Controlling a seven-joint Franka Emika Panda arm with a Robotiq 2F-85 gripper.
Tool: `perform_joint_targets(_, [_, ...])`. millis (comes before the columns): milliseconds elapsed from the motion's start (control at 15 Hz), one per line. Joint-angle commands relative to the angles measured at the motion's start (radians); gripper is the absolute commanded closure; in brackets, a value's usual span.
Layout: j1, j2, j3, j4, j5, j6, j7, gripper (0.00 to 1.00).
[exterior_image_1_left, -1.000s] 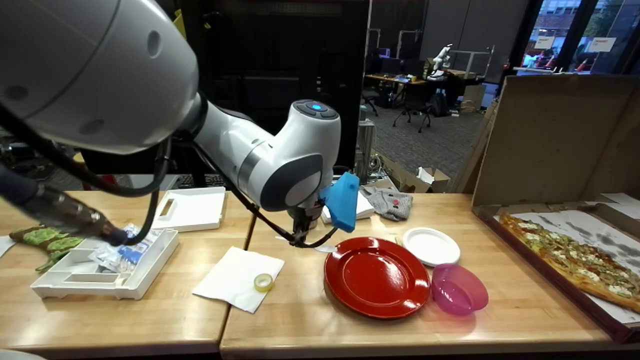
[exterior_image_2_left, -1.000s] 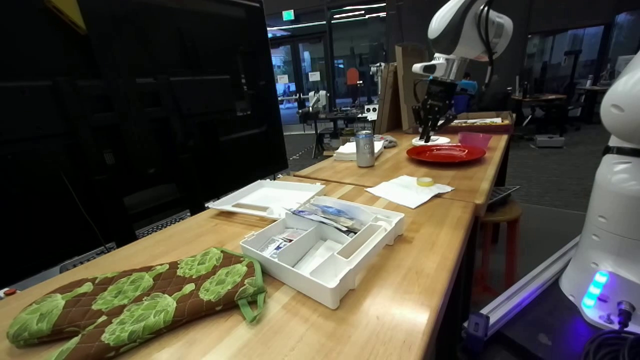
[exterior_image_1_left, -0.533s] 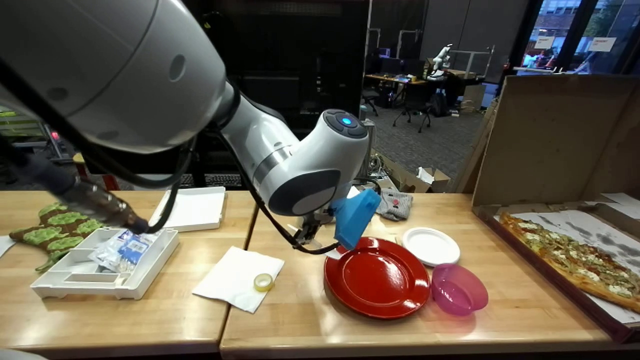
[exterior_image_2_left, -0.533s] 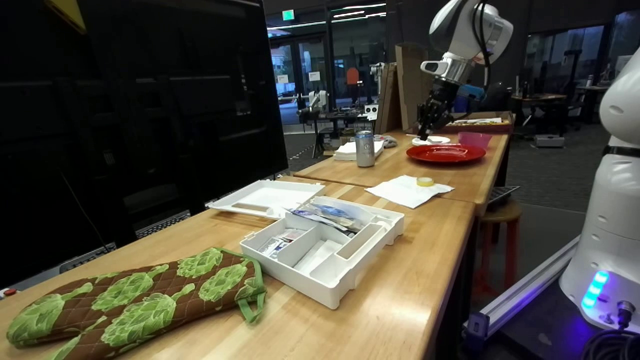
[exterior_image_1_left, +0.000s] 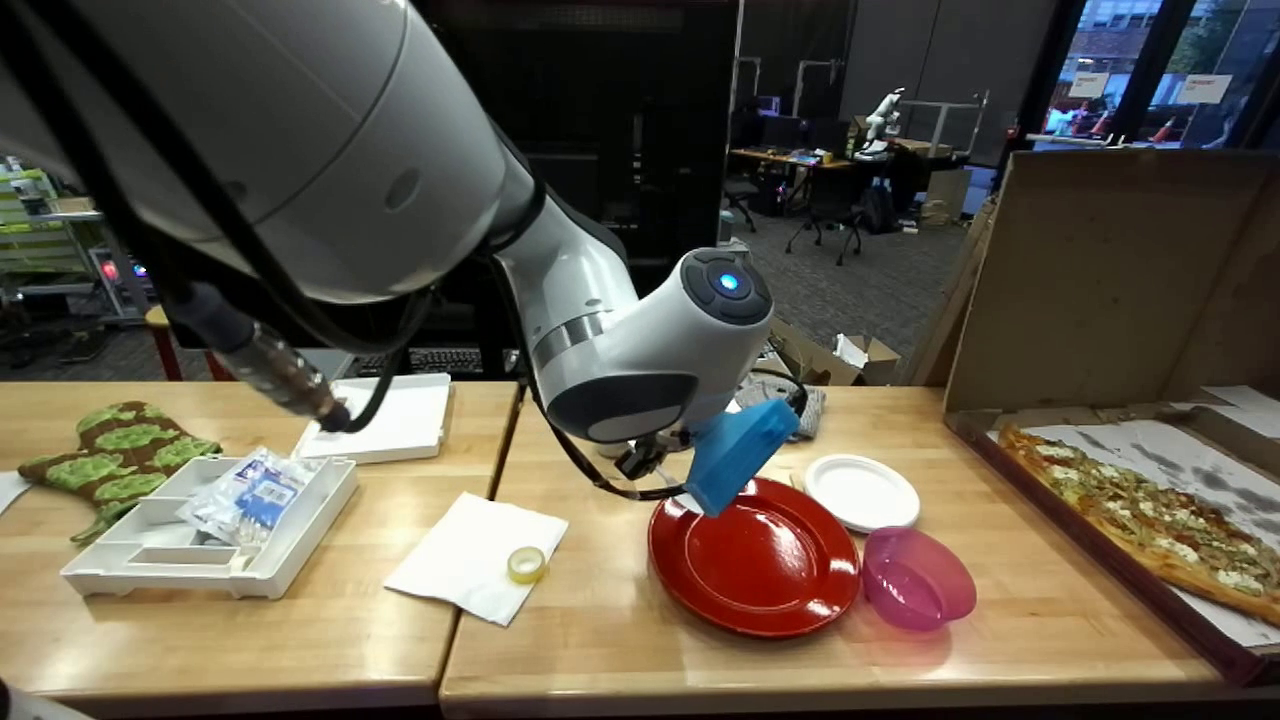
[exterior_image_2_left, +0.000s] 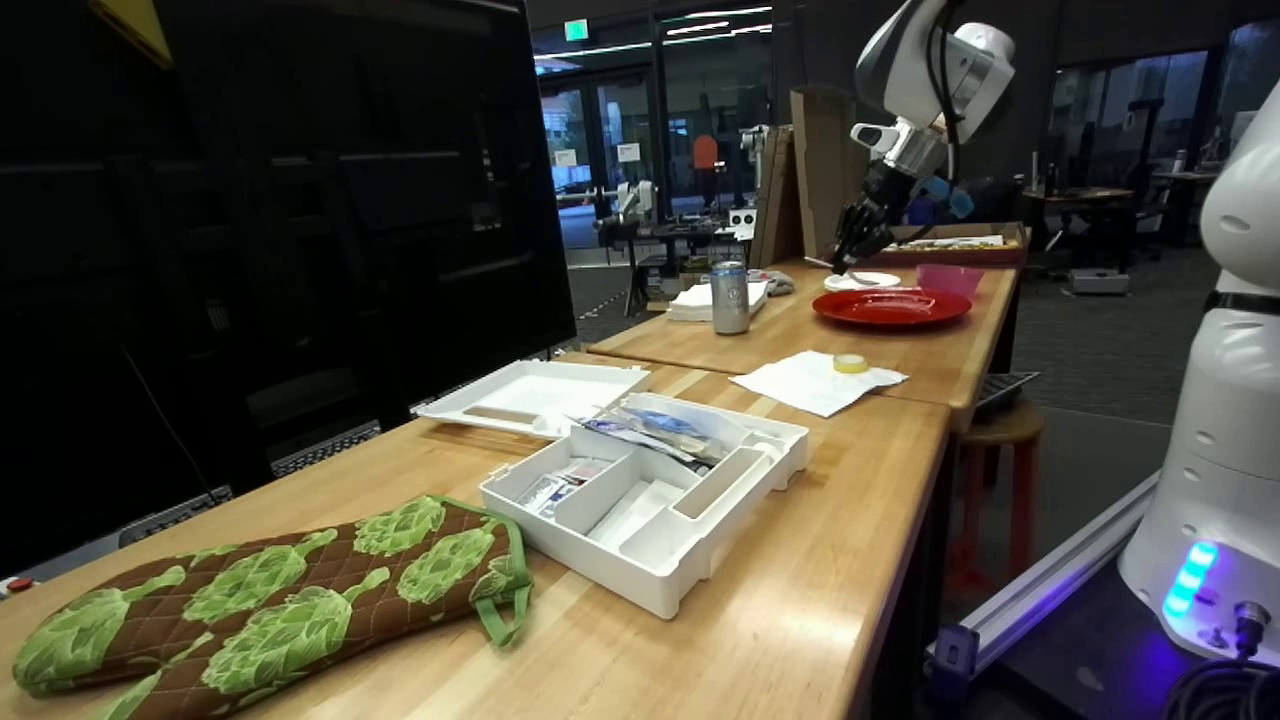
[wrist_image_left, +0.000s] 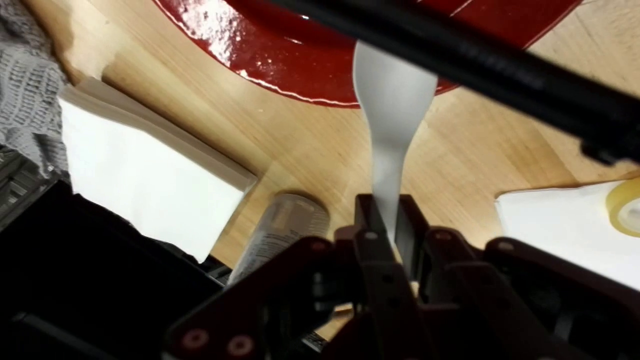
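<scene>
Wood-topped table (wrist_image_left: 300, 145) fills the background of the wrist view, and the hand (wrist_image_left: 389, 215) sits at the bottom, fingers pinched on a white spoon (wrist_image_left: 392, 105). What matters imo is how that white spoon lies: long axis runs pretty much straight out from the fingertips, handle back between them, bowl end pointing away and overlapping the rim of the red plate (wrist_image_left: 300, 70). A black bar (wrist_image_left: 500, 72) cuts across the tip, so no idea exactly where it ends. Silver can (wrist_image_left: 285, 225) is just left of the hand, white paper stack (wrist_image_left: 150, 175) farther left, yellow tape roll (wrist_image_left: 616, 205) way out on the right.

In an exterior view, the red plate is to the right of the hand and a bit nearer, and you only catch a sliver of the white spoon by the blue block (exterior_image_1_left: 740, 460). Pink bowl (exterior_image_1_left: 918, 580) is just beside the red plate on its right.

In an exterior view you also get it side-on: white spoon fairly flat with a dip to the right, handle end poking out left of the fingers, bowl end on the red plate side. Looks like it hangs just above the rim, but tbh can't tell for sure. White box (exterior_image_2_left: 610, 570) and oven mitt (exterior_image_2_left: 280, 590) are side by side, near left.
</scene>
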Motion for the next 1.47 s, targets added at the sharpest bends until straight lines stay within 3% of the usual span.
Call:
perform_joint_targets(0, [0.031, 0.062, -0.010, 0.049, 0.079, 0.040, -0.052, 0.97])
perform_joint_targets(933, [0.046, 0.298, 0.000, 0.205, 0.125, 0.021, -0.071, 0.97])
perform_joint_targets(1400, [0.032, 0.353, 0.003, 0.248, 0.142, 0.017, -0.071, 0.97])
